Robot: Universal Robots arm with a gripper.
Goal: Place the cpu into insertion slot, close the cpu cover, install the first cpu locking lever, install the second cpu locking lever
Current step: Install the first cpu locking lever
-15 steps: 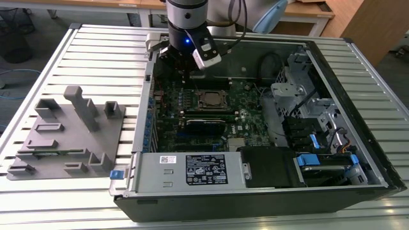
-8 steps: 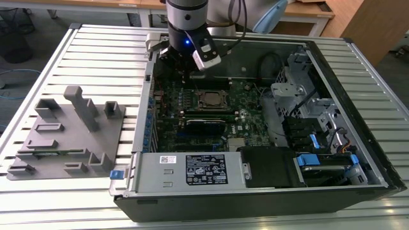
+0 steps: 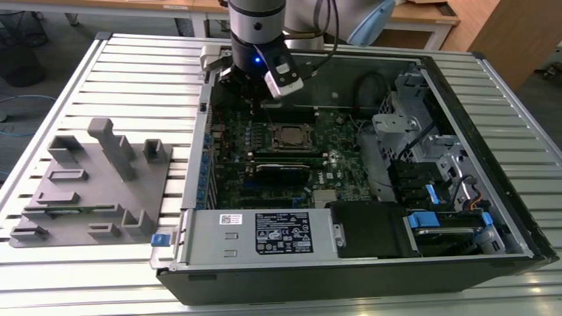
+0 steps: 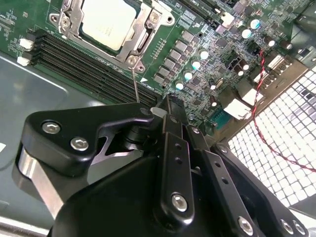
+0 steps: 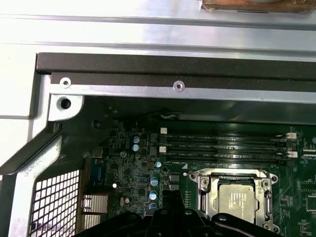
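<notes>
Second wrist view: cpu cover point(image 4: 141, 35) shut, pinning the cpu point(image 4: 106, 22); pincer point(image 4: 167, 104), closed and seemingly empty, beside upright locking lever point(image 4: 135, 81).

Slatted metal desk point(image 3: 131, 72) carries an open black computer case point(image 3: 351, 280) and, at the exterior view's left, a grey fixture block point(image 3: 88, 197).

Robotics lab or workshop, slatted metal bench point(image 3: 105, 59), open computer case point(image 3: 351, 280) lying on it, grey parts fixture point(image 3: 88, 191) beside, wooden desks point(image 3: 422, 16) behind, robot arm point(image 3: 256, 20) overhead.
</notes>
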